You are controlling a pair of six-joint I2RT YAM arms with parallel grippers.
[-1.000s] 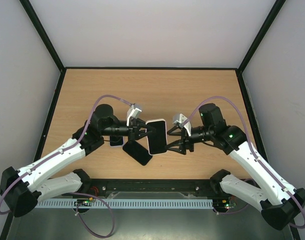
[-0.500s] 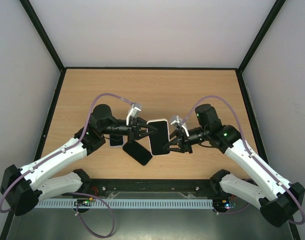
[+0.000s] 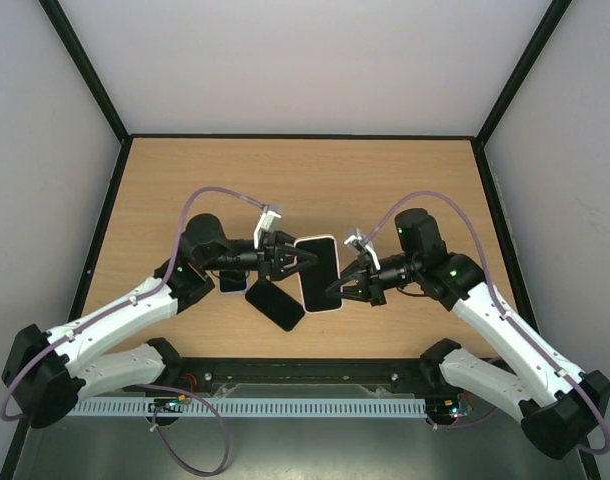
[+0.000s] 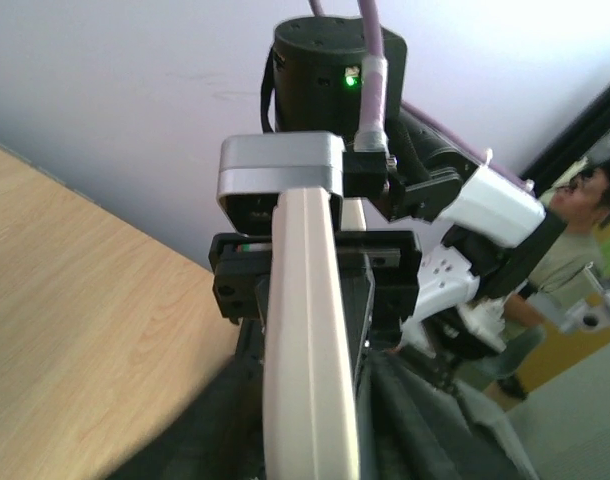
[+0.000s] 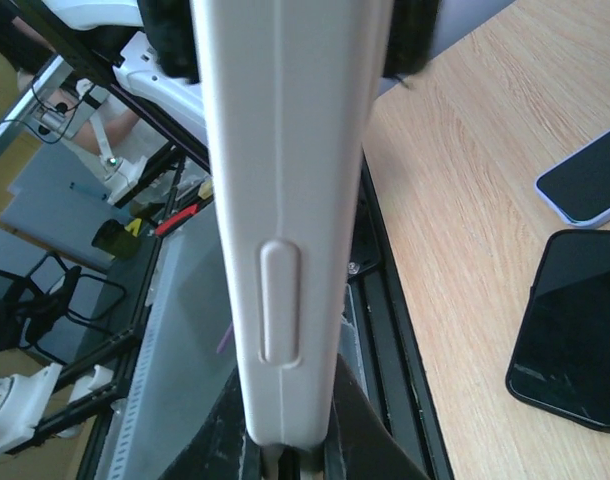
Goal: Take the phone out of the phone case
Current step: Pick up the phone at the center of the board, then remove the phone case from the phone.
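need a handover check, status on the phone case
right claw shut on phone case; left claw at opposite edge, grip unclear; phone not out; nothing blocking

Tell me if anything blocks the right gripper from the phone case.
Nothing visible does. The right gripper is shut on one long edge of the phone case, with the left gripper at the opposite edge.

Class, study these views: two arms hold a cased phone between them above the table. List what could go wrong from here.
1. The phone in its case hangs above the table, held only at thin edges; a slip could drop it onto the spare black phone lying nearby.
2. The right tool pinches phone and case together, so they may not part, or may twist against the left tool.
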